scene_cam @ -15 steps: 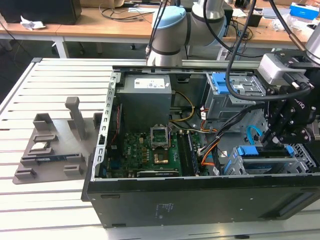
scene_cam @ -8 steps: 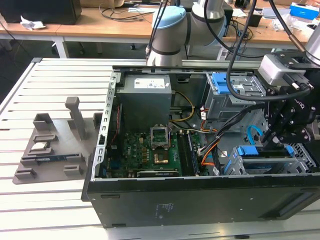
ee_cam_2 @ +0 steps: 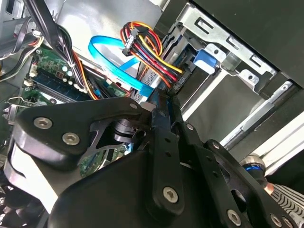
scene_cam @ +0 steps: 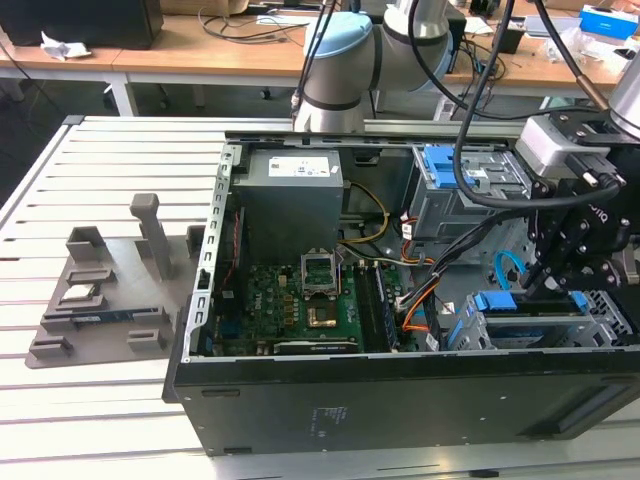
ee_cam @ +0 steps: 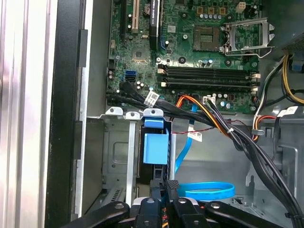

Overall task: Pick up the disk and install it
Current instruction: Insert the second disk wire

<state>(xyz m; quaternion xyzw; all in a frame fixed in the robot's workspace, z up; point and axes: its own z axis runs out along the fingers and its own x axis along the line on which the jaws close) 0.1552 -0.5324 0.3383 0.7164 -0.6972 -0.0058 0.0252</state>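
Where the black fingers (ee_cam: pixel 172 190) meet in the first wrist view, they look pressed close together, tips just behind the blue bracket (ee_cam: pixel 155 148) of the disk; whether they pinch its edge I cannot tell. Standing on edge in the grey drive cage (ee_cam: pixel 116 156), the disk seems largely seated, which suits a push along the slot; its silver body is hidden. In the exterior view the gripper (scene_cam: pixel 560 275) hangs over that bay at the exterior view's right end of the open computer case (scene_cam: pixel 400 400); the motherboard (scene_cam: pixel 290 300) lies well apart; a blue cable (ee_cam: pixel 209 191) loops beside the fingers.
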